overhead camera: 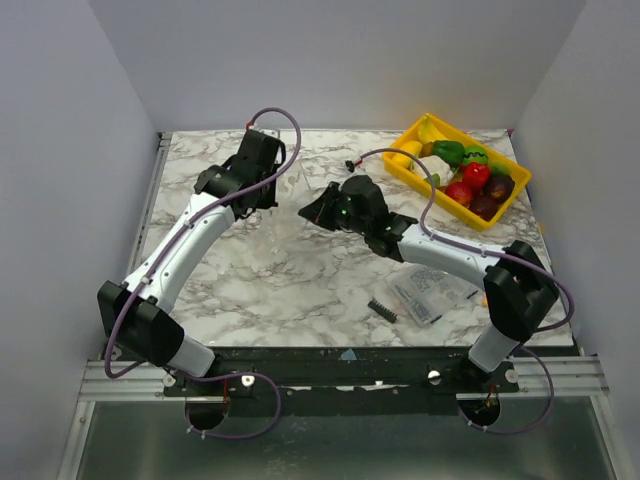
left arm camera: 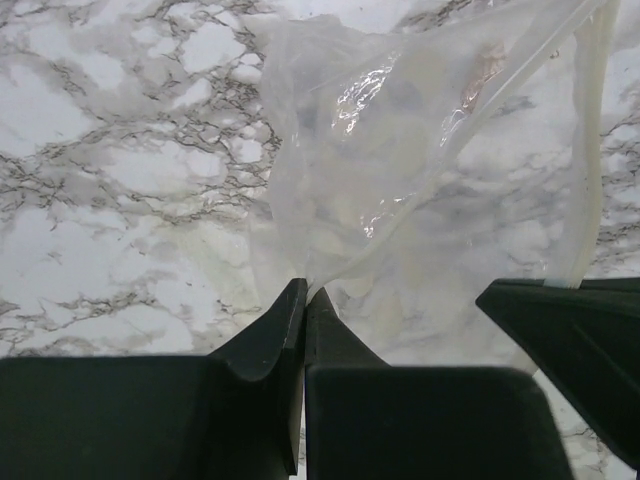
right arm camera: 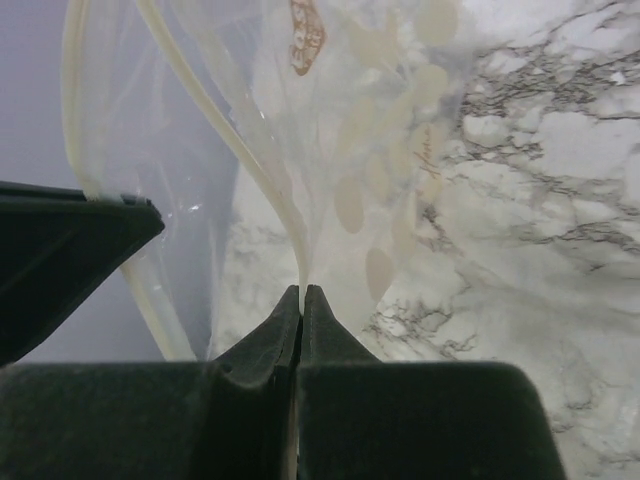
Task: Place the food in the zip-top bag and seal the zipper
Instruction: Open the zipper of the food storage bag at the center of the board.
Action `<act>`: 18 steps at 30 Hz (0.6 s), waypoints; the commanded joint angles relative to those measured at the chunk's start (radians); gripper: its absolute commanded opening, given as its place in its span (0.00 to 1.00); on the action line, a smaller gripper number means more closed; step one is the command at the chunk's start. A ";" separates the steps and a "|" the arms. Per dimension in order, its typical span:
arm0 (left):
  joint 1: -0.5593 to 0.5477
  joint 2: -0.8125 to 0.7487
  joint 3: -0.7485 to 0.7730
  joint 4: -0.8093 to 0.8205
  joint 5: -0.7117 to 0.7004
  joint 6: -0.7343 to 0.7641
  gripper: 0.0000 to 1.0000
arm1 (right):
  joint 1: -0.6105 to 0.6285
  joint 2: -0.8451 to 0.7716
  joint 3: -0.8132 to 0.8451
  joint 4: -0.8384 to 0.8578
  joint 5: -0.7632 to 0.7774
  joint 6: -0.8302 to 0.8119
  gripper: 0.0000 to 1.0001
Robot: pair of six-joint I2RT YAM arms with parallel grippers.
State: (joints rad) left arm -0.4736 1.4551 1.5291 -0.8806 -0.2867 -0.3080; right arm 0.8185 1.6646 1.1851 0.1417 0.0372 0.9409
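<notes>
marble-patterned white tabletop (overhead camera: 280,290) carried the yellow plastic tray (overhead camera: 512,168) of glossy toy fruits (overhead camera: 470,178), far right. the clear crinkly zip-top bag (left arm camera: 400,150) hung mid-table, seemingly empty, the left gripper (left arm camera: 305,295) and right gripper (right arm camera: 302,292) pinching its pale zipper strip (right arm camera: 250,150) edge. with no gripper free for food, letting go risked the mouth collapsing.

Your left arm (overhead camera: 190,235): stretched forward; wrist tipped down
Your left gripper (left arm camera: 305,292): fingers pressed together on the bag (left arm camera: 400,130)
Your right arm (overhead camera: 445,252): angled inward toward the left
Your right gripper (right arm camera: 301,292): fingers pressed together on the bag
</notes>
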 commanded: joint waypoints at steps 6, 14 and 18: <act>-0.001 0.118 -0.026 0.033 0.216 -0.017 0.00 | -0.047 0.163 -0.016 0.050 -0.213 -0.186 0.01; 0.005 0.136 -0.012 0.018 0.138 -0.016 0.00 | -0.068 0.200 -0.081 0.033 -0.159 -0.269 0.01; 0.019 0.114 -0.048 0.040 0.155 -0.008 0.00 | -0.069 0.203 -0.101 0.050 -0.174 -0.238 0.01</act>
State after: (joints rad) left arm -0.4706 1.6157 1.5131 -0.8753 -0.1280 -0.3256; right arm 0.7570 1.8561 1.1091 0.1844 -0.1211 0.7193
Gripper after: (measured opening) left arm 0.012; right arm 0.007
